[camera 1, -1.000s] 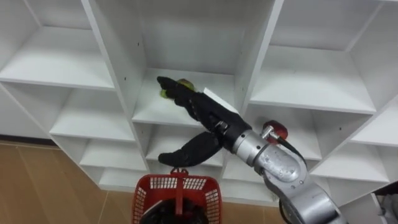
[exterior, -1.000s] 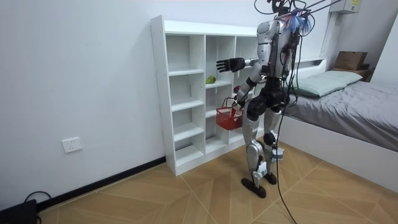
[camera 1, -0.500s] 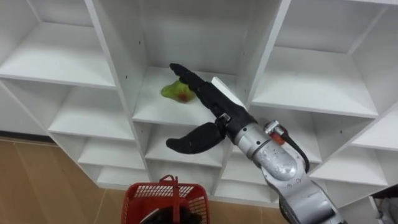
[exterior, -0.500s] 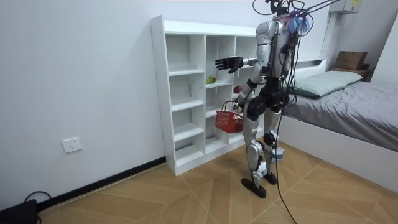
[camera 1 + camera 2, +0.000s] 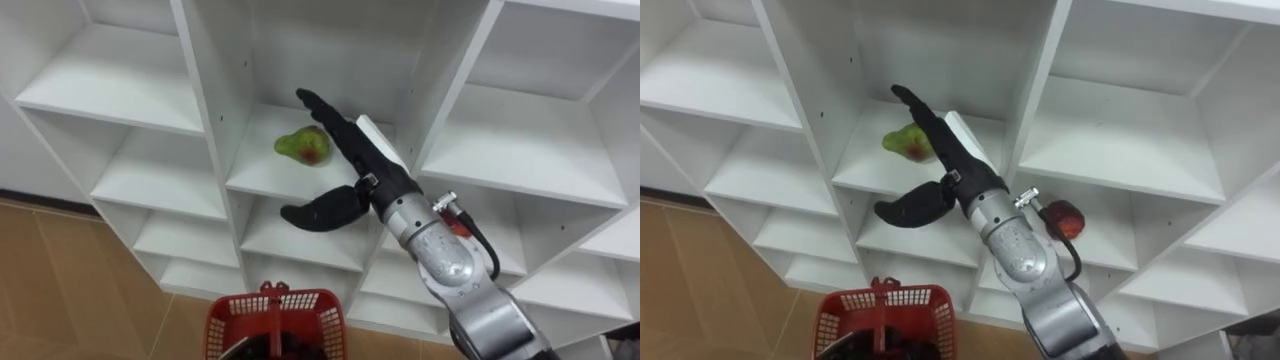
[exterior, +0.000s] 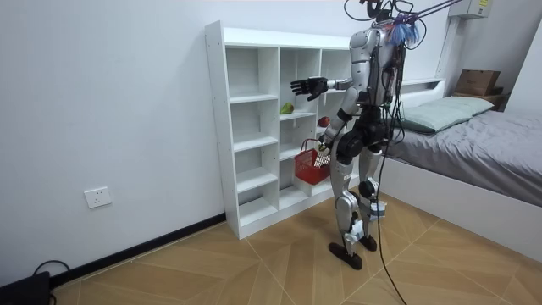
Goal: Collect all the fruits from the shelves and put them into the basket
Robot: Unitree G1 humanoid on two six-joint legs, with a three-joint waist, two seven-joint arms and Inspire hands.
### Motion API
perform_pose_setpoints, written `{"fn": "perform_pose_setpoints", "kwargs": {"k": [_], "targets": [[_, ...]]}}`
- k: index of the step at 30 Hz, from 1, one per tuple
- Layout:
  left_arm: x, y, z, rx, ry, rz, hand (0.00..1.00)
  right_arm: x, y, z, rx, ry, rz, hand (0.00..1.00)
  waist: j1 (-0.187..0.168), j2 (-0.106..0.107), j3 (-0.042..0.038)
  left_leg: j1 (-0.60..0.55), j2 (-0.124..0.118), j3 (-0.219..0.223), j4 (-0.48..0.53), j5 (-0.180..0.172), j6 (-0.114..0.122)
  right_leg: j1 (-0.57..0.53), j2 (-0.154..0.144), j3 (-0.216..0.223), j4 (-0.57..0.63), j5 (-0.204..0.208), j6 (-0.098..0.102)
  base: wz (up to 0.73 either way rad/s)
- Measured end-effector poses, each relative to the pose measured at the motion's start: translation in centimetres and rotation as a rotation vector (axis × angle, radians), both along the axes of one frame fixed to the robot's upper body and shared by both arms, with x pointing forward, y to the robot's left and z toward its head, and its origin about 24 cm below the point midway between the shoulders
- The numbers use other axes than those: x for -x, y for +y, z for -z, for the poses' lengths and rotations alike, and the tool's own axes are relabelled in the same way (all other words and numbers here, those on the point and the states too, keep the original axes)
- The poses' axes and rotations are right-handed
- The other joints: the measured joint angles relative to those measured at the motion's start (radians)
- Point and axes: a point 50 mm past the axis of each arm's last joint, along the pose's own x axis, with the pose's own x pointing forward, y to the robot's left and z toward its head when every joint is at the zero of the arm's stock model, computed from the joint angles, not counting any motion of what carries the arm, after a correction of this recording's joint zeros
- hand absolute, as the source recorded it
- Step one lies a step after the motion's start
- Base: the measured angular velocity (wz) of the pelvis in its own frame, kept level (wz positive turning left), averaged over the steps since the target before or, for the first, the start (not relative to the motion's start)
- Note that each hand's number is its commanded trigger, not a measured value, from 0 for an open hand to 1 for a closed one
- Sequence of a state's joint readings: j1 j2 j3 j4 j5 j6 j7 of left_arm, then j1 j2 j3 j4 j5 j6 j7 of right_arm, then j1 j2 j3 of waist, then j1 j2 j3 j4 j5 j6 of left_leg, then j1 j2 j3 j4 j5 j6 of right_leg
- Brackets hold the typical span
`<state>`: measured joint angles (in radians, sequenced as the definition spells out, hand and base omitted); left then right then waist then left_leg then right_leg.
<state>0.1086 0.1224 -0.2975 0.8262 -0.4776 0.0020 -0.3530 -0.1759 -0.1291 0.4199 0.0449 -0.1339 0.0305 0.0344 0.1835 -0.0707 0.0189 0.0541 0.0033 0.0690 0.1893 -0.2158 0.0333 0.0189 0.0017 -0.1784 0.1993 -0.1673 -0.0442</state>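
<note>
So the robot is standing on the wood floor right in front of the white cubby shelf unit, with a bed sitting behind it toward the room view's right. Its right arm is stretching out at about chest height into the middle column.

The right hand is reaching into the middle cubby with its fingers held straight and together, pointing toward the back wall. The thumb is spreading wide away from them and hanging lower, out in front of the shelf board's edge. It isn't gripping anything.

The fruit looks like a green pear with a reddish blush. It's sitting on that cubby's board, just to the left of the outstretched fingers. They're overlapping its right edge from up here, so I honestly can't tell if they're touching it or just passing beside it.

Down low, a red wire basket with an upright handle is hanging in front of the robot, below the cubby. In the room view the left hand is sitting up at that handle, too small there to make out its grip.
</note>
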Motion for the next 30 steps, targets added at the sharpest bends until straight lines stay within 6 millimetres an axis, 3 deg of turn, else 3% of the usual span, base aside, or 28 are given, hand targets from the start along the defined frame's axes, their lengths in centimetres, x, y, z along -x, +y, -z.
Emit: {"fn": "perform_pose_setpoints", "kwargs": {"k": [10,15,23,30], "targets": [[-0.3,-0.2,-0.1,0.009,-0.011,0.006,1.00,-2.0,-0.2,0.7,0.089,-0.005,0.064,0.00,0.022,-0.003,0.0008,-0.015,0.000,-0.017,0.000,0.000,-0.001,-0.007,0.000,-0.019,-0.010,0.001,-0.001,0.05],[-0.5,-0.1,-0.2,0.007,-0.016,0.009,1.00,-2.6,-0.1,-0.2,0.102,-0.055,0.083,0.00,0.034,-0.012,0.0001,-0.025,0.000,-0.018,0.000,0.000,-0.001,-0.017,0.000,-0.019,-0.010,0.001,-0.001,0.00],[-0.8,0.2,-0.3,0.003,-0.025,0.014,1.00,-4.2,-0.2,-1.0,0.129,-0.084,0.115,0.00,0.045,-0.026,0.0054,-0.036,-0.002,-0.057,0.000,0.002,-0.003,-0.013,-0.003,-0.060,-0.014,0.001,-0.001,0.13],[-1.0,0.3,-0.4,0.009,-0.034,0.014,1.00,-5.2,-0.5,-0.7,0.205,-0.099,0.151,0.00,0.050,-0.033,0.0073,-0.047,-0.003,-0.079,0.001,0.006,-0.007,-0.016,-0.003,-0.073,-0.016,0.001,-0.001,0.09]]}}
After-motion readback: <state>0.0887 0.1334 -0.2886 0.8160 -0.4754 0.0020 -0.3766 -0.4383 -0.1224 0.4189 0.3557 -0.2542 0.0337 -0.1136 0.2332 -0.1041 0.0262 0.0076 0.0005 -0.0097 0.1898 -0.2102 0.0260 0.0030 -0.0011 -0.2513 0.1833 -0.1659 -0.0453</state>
